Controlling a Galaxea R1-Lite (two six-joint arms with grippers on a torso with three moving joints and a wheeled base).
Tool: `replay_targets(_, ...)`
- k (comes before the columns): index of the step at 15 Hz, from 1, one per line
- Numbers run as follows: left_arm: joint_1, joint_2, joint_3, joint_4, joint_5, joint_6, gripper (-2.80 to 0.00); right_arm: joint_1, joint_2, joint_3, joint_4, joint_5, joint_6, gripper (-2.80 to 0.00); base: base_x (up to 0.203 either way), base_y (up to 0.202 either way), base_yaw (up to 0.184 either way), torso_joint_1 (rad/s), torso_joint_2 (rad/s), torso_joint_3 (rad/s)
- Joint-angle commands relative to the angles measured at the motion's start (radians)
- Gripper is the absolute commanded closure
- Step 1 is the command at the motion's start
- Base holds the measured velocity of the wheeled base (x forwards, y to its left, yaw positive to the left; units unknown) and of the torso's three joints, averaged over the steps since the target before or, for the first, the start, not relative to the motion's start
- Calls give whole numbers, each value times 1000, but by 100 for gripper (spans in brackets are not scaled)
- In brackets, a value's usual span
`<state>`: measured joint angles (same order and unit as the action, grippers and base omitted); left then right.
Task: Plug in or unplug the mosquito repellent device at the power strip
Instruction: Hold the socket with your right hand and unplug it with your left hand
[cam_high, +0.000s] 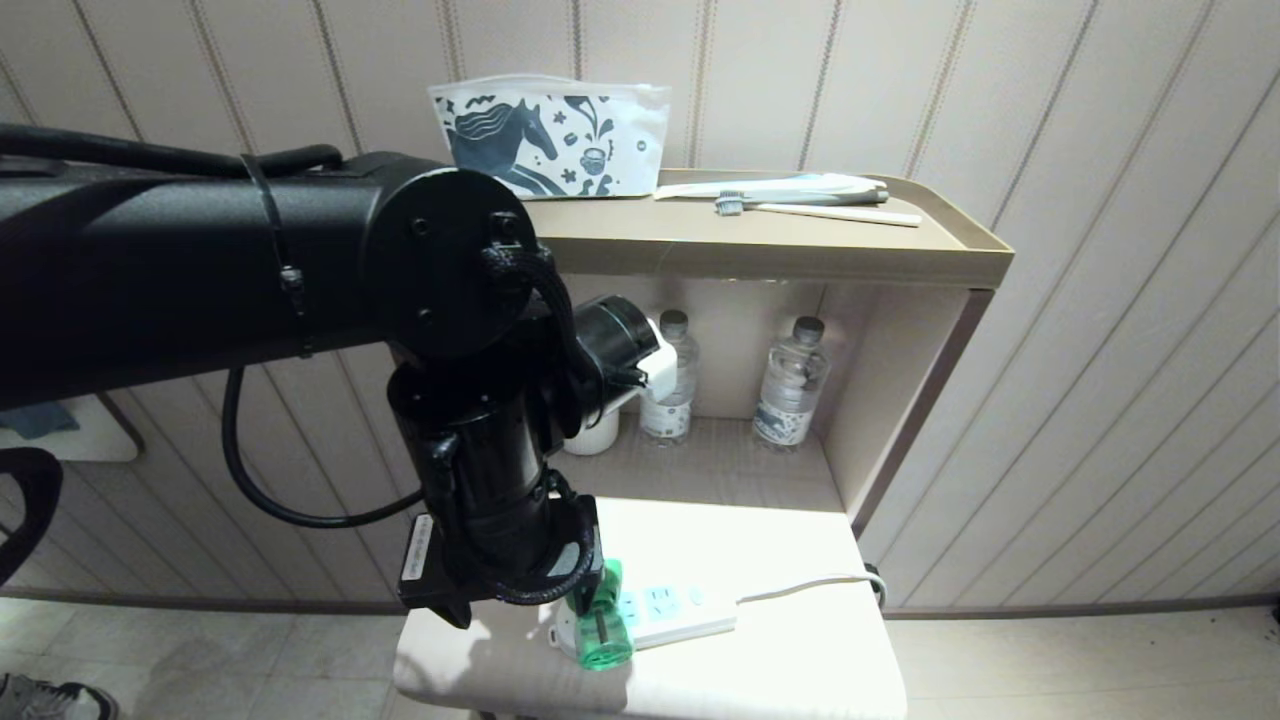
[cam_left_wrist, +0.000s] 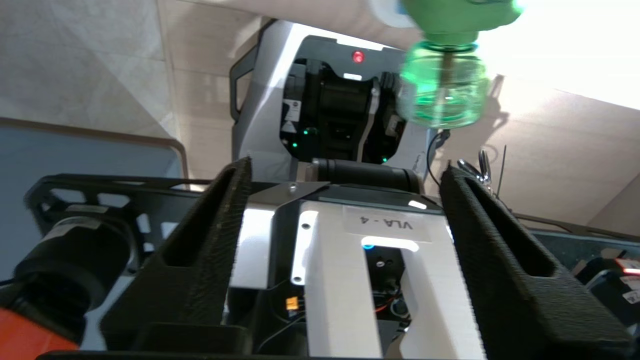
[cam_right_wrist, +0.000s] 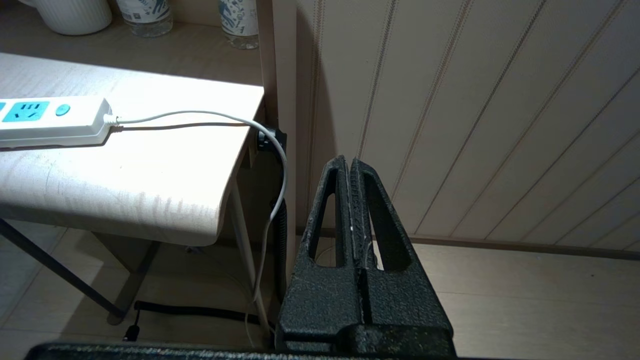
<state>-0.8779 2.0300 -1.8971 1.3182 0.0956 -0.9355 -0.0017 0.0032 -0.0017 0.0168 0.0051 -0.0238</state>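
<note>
The mosquito repellent device (cam_high: 603, 622) sits at the near-left end of the power strip (cam_high: 668, 610), its green bottle pointing toward the front edge of the desk (cam_high: 800, 660). Its head is at the strip, but the prongs are hidden, so I cannot tell how deep they sit in the socket. The strip lies on the white desk top, with two light-blue socket faces free to the right of the device, and its white cord (cam_high: 810, 583) runs off to the right edge of the desk.

The left claw (cam_left_wrist: 345, 172) is open: in the left wrist view its two black fingers (cam_left_wrist: 220, 225) stand well apart and nothing is between them. The green bottle (cam_left_wrist: 442, 85) shows beyond the fingertips, apart from both of them. In the head view the left arm (cam_high: 480, 470) reaches down just beside the device, on its left, and the claw's fingertips show below the arm.

The right claw (cam_right_wrist: 350, 167) is closed, its fingers pressed together on nothing. It hangs beside the desk, on the right side, over the floor and near the panelled wall.

On the shelf behind the desk stand two clear water bottles (cam_high: 790, 385) and a white cup (cam_high: 592, 432).
</note>
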Motion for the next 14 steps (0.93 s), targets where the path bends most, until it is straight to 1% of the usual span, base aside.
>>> replay_targets(1,-4,26,-11,4,2,-6,-280,0,1,2,0,0,-1,0,0,0,0,0,0,0)
replay_targets(5,-2,66,-25,-2,13,-5,-280,0,1,0,0,0,-1,0,0,0,0,0,0,0)
replay_targets(10,28,55,-21,-8,10,-5,-280,0,1,0,0,1,-1,0,0,0,0,0,0,0)
replay_targets(14,28,71,-25,-21,15,-2,-280,0,1,1,0,1,-1,0,0,0,0,0,0,0)
